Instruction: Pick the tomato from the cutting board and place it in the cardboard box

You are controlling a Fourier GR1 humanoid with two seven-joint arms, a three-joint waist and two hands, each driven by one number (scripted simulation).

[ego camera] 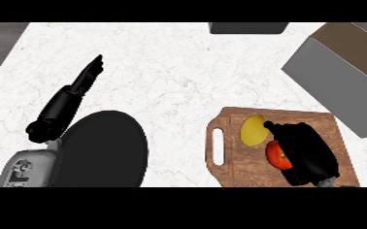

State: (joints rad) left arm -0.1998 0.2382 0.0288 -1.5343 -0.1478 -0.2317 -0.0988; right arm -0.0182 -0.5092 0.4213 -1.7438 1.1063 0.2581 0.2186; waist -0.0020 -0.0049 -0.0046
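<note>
A red tomato [276,156] lies on the wooden cutting board [237,170] at the lower right, beside a yellow round fruit [254,130]. My right hand [309,151] rests over the tomato, its fingers curled down round the tomato's right side and hiding part of it. The cardboard box [331,75] stands at the right edge, behind the board, showing grey walls and a brown flap. My left hand [84,80] is raised at the left with its fingers straight, holding nothing.
A large black round plate [108,150] lies on the white marble counter [179,82] at the lower left, next to my left forearm. A dark grey object [247,27] sits at the counter's far edge.
</note>
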